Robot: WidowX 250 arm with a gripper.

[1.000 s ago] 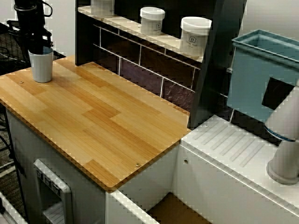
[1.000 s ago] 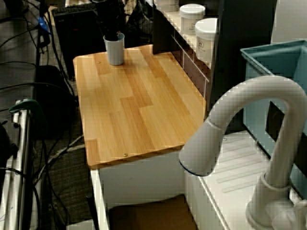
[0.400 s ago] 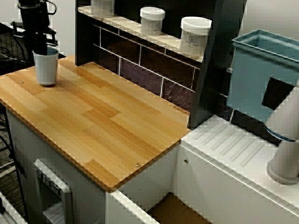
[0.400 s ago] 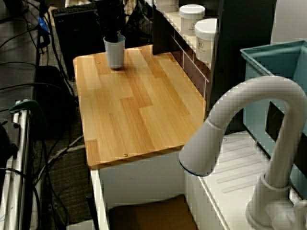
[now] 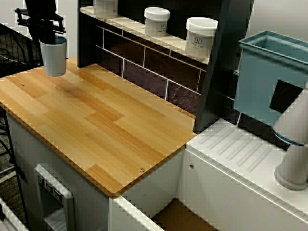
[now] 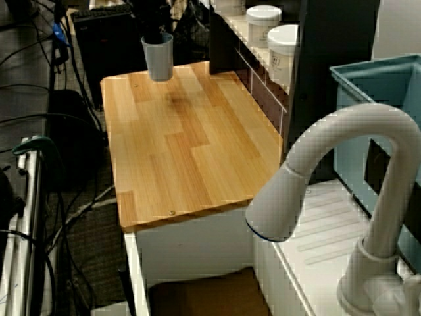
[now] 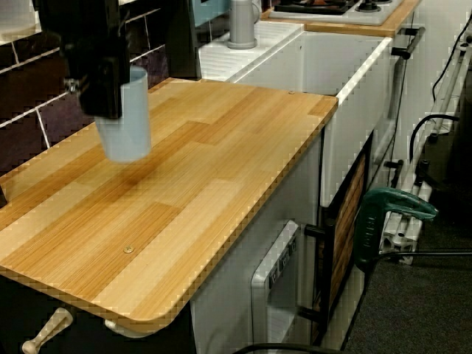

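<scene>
Wooden counter [image 5: 110,120], claw [image 5: 48,36] holds cup [image 5: 54,60], side-view gap

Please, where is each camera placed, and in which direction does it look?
High side view: up beside the faucet, faces across the counter to the gripper holding the cup.
View behind the faucet: looks past it along the counter at gripper and cup.
Low end view: at the counter's far end, faces back toward the faucet; gripper close, at left.
All three share the lifted cup.

Light wooden plank-patterned surface [image 5: 110,125] with rounded corners, sitting on a white cabinet [image 5: 144,190]. Behind it, a pale tiled shelf [image 5: 129,24] carries upright white round lidded jars [image 5: 157,21].
</scene>
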